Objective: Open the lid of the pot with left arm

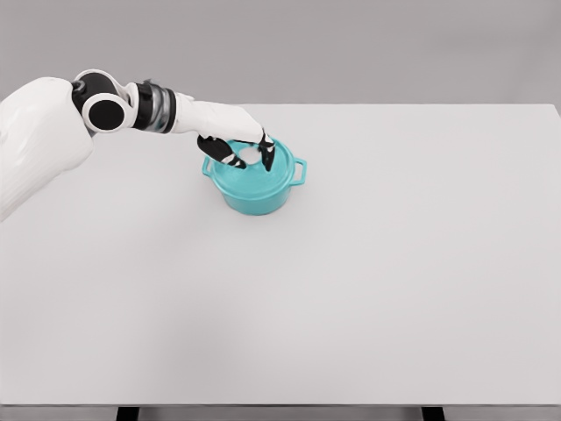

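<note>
Directly beneath our left hand point(238, 140) sits the teal pot point(256, 181), its lid point(261, 169) still seated; our fingers point(266, 151) curl down onto the lid's centre, seemingly closing on its hidden knob, since lifting there keeps it level.

Teal pot point(256, 186), white table point(351, 289), white hand point(235, 140) with black fingers point(266, 151).
</note>
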### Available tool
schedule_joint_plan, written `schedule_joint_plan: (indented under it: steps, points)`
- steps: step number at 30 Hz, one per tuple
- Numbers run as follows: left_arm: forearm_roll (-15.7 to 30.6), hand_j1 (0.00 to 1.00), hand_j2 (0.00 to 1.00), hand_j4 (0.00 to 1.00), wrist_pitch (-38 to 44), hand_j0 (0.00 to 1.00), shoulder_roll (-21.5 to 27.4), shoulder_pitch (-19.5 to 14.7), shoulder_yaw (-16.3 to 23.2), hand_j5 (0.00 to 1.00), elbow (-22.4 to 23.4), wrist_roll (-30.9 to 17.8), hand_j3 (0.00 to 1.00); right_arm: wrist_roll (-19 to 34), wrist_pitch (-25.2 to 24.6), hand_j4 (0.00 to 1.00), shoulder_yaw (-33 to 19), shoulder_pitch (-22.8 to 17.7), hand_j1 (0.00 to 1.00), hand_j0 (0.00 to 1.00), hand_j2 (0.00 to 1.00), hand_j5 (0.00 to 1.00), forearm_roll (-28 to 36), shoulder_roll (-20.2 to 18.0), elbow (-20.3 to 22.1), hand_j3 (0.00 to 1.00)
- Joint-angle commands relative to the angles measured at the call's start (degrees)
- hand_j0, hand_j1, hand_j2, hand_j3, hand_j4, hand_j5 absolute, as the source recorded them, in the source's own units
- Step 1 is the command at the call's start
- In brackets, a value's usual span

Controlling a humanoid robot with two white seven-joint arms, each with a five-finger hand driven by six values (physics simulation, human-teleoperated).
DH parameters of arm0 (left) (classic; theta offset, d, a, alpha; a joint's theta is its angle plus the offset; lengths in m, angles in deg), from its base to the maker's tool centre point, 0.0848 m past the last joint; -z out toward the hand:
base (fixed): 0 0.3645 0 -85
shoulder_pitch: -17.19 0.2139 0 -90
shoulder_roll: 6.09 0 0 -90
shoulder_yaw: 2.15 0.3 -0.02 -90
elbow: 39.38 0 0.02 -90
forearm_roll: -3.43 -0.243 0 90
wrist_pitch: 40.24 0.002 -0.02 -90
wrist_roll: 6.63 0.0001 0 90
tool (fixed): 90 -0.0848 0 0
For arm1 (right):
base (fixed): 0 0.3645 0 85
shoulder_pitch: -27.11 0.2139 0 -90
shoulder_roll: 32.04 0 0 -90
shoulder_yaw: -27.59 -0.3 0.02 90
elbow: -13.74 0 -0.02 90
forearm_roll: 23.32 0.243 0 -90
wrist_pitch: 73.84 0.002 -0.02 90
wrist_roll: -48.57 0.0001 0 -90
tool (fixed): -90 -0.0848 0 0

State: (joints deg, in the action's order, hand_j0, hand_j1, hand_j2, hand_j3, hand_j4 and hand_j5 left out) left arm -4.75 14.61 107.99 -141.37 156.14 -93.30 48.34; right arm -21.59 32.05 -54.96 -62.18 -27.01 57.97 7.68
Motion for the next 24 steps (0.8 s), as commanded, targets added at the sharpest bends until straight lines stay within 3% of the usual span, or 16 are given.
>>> schedule_joint_plan:
  steps: [1,3,6,13,20,24]
  points:
    - [0.4,0.44,0.44,0.44,0.2,0.44,0.1,0.0,-0.2,0.44,0.0,0.0,0.44,0.0,0.0,1.0,0.0,0.0,1.0,1.0,1.0,1.0,0.0,0.0,0.0,1.0]
    - [0.6,0.44,0.44,0.44,0.2,0.44,0.4,0.0,-0.3,0.44,-1.0,0.0,0.44,0.0,0.0,1.0,-0.1,0.0,1.0,1.0,1.0,1.0,0.0,0.0,0.0,1.0]
    - [3.3,0.44,0.44,0.44,0.2,0.44,6.6,-0.3,-0.7,0.44,-7.1,0.0,0.44,0.0,0.0,1.0,-0.1,0.0,1.0,1.0,1.0,1.0,0.0,0.0,0.0,1.0]
    - [5.2,0.44,0.44,0.44,0.2,0.44,15.3,-0.4,-1.1,0.44,-12.2,0.0,0.44,0.0,0.0,1.0,0.0,0.0,1.0,1.0,1.0,1.0,0.0,0.0,0.0,1.0]
    - [5.5,0.44,0.44,0.44,0.2,0.44,25.2,0.2,-1.1,0.44,-13.5,0.0,0.44,0.0,0.0,1.0,0.0,0.0,1.0,1.0,1.0,1.0,0.0,0.0,0.0,1.0]
    - [5.5,0.47,0.47,0.47,0.2,0.47,26.6,1.4,-1.1,0.47,-13.5,0.0,0.47,0.0,0.0,1.0,-0.1,0.0,1.0,1.0,1.0,1.0,0.0,0.0,0.0,1.0]
